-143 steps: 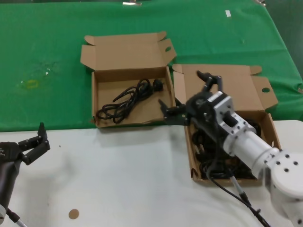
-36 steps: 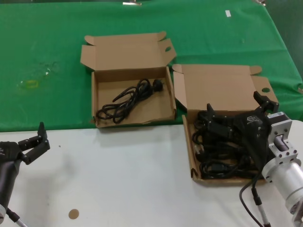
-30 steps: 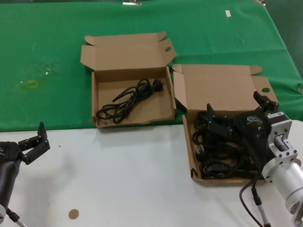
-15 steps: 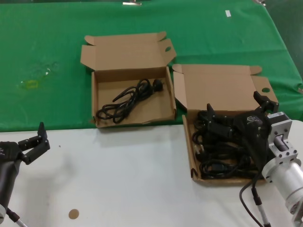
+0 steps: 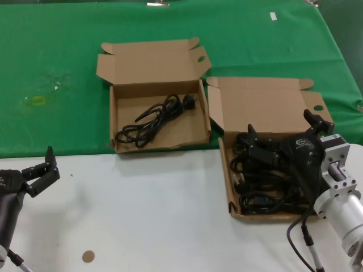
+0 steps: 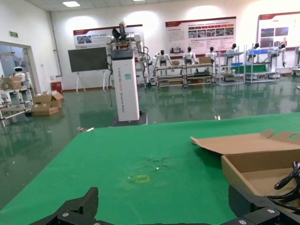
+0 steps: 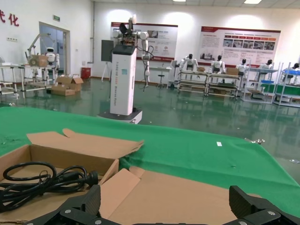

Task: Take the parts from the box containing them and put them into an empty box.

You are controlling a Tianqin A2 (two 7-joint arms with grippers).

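Observation:
The box containing them (image 5: 229,187) sits at the right, and several black cords (image 5: 258,181) fill it. Its lid (image 5: 266,107) stands open, with a round hole in the side flap. My right gripper (image 5: 282,129) hovers open over this box's far half with nothing between its fingers; its wrist view looks across the lid (image 7: 183,197). The empty box (image 5: 113,122), both lid flaps splayed out, lies to the left and holds one coiled cord (image 5: 153,119), also seen from the right wrist as a cord (image 7: 42,180). My left gripper (image 5: 38,168) is parked open at the near left.
The right box straddles the border between the green cloth (image 5: 57,68) and the white table (image 5: 142,215). A small brown disc (image 5: 88,256) lies on the white surface near the front. A yellowish mark (image 5: 37,101) shows on the cloth at the far left.
The right gripper has moved from the near right corner of the left box back to above the full right box, and has held still for the last second. The left arm has not moved.

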